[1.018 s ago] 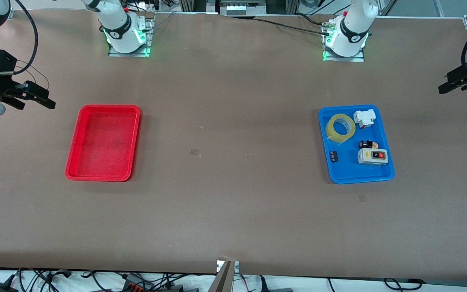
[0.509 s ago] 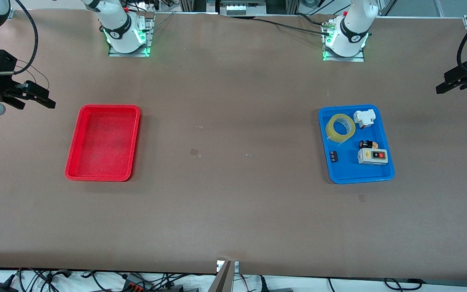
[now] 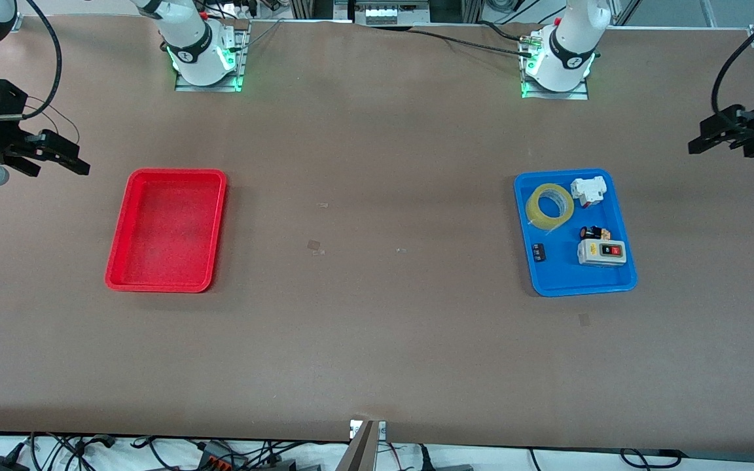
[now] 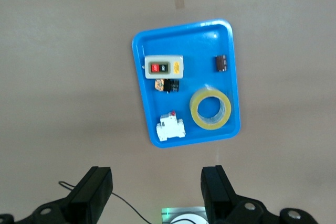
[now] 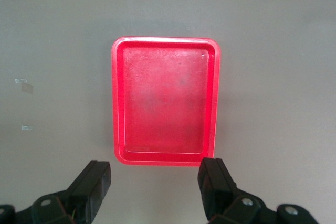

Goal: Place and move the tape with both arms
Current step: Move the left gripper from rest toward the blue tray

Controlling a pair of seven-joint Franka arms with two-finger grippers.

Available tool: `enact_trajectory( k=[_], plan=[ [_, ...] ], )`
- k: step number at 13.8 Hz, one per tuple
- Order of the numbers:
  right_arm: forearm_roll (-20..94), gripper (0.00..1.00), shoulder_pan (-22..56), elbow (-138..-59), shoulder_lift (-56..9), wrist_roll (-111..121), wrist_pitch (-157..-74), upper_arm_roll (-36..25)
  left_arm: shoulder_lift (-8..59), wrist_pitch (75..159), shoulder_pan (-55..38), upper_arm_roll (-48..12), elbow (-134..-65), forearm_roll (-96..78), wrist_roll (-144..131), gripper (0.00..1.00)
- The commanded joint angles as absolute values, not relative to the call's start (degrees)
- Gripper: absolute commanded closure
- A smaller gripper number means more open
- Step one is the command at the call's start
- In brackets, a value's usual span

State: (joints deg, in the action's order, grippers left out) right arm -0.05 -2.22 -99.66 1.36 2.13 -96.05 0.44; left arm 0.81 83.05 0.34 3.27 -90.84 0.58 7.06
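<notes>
The tape (image 3: 550, 207), a yellowish ring, lies flat in the blue tray (image 3: 612, 288) in the corner nearest the left arm's base. It also shows in the left wrist view (image 4: 210, 108). My left gripper (image 3: 718, 149) is open and empty, up over bare table at the left arm's end, apart from the tray; its jaws (image 4: 157, 187) stand wide. My right gripper (image 3: 56, 169) is open and empty over the table at the right arm's end, beside the red tray (image 3: 177, 172); it shows wide open in its wrist view (image 5: 156, 182).
The blue tray (image 4: 137, 77) also holds a white switch block (image 3: 588, 191), a grey button box (image 3: 601, 252), a small black part (image 3: 538, 252) and a small black-and-orange part (image 3: 595, 232). The red tray (image 5: 165, 40) holds nothing. Small tape scraps (image 3: 315, 246) lie mid-table.
My left gripper has moved in from the table's end toward the blue tray. My right arm and the tape have not moved.
</notes>
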Motion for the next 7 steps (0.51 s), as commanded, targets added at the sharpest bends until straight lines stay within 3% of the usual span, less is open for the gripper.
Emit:
enact_trajectory(
  k=[1,4,7],
  plan=[
    [-0.1,0.0,-2.0,-99.2,2.2,3.0,-95.3,1.0,0.6,88.0,-0.3,2.1,-98.1,0.9,7.1,0.0],
    [-0.1,0.0,-1.9,-98.9,1.8,2.9,-95.2,1.0,0.6,96.1,-0.4,0.8,-108.4,0.9,7.2,0.0],
    [-0.1,0.0,-2.2,-99.1,1.5,2.7,-95.2,0.9,0.1,109.6,-0.4,-1.1,-120.9,0.9,7.2,0.0]
  ],
)
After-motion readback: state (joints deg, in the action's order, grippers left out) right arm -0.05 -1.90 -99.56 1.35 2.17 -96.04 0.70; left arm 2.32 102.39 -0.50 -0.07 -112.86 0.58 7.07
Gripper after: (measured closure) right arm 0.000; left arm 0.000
